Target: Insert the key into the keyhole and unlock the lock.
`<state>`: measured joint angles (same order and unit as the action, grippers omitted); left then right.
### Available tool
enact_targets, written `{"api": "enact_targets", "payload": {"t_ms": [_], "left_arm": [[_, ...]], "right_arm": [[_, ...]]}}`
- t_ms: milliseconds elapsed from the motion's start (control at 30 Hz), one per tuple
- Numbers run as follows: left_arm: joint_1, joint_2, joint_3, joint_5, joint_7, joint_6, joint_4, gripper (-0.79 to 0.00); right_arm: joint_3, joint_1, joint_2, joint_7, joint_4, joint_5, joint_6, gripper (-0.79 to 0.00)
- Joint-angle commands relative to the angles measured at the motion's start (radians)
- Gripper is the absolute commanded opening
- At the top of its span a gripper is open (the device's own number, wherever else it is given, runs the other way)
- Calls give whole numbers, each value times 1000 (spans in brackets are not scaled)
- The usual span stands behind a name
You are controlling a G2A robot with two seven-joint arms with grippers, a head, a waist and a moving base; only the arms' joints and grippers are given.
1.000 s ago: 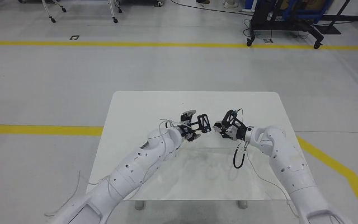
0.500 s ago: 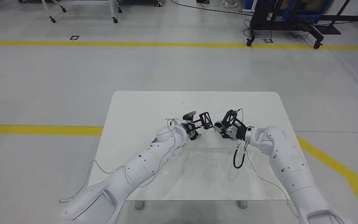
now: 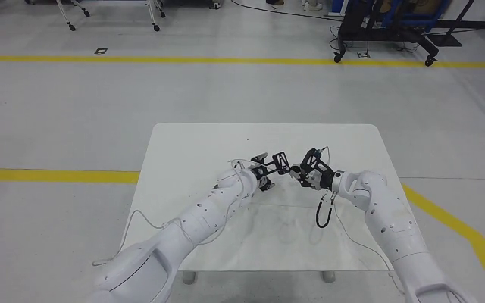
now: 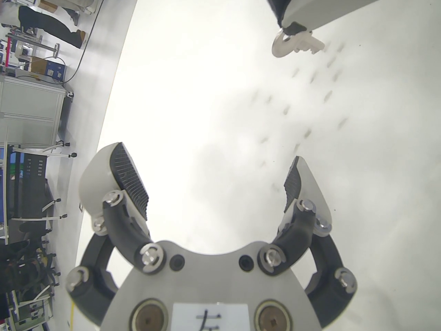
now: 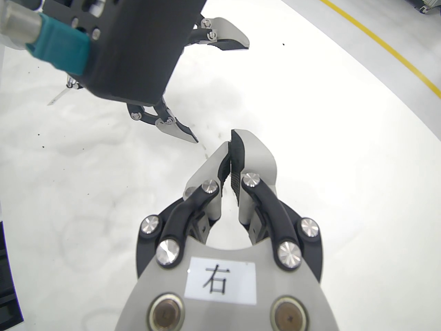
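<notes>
While the right gripper (image 5: 230,160) pinches the key (image 4: 297,43) over the table (image 3: 197,151) centre, the left gripper (image 4: 213,177) gapes empty at its 9 o'clock; any handover should grip the bow squarely before release.

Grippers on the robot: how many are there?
2. The left gripper is open above the middle of the white table; the right gripper, facing it close by, is shut on the key.
</notes>
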<state>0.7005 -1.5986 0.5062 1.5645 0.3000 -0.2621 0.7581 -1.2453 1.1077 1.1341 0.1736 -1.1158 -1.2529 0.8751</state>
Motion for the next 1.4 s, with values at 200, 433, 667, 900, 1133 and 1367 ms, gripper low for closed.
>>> {"api": "enact_targets", "payload": {"t_ms": [200, 433, 667, 900, 1133, 1367], "left_arm": [[-10, -1, 38, 9, -37, 36, 6, 0], [63, 78, 170, 80, -2, 72, 210, 0], [395, 225, 487, 231, 41, -3, 745, 0], [631, 277, 671, 258, -2, -42, 997, 0], [631, 277, 671, 258, -2, -42, 997, 0], [631, 277, 671, 258, -2, -42, 997, 0]], "right_arm": [[0, 0, 0, 0, 0, 0, 0, -785], [0, 0, 0, 0, 0, 0, 0, -785], [0, 0, 0, 0, 0, 0, 0, -785], [0, 0, 0, 0, 0, 0, 0, -785], [-1, 6, 2, -17, -8, 28, -14, -785], [-33, 12, 9, -60, -33, 302, -6, -785]]}}
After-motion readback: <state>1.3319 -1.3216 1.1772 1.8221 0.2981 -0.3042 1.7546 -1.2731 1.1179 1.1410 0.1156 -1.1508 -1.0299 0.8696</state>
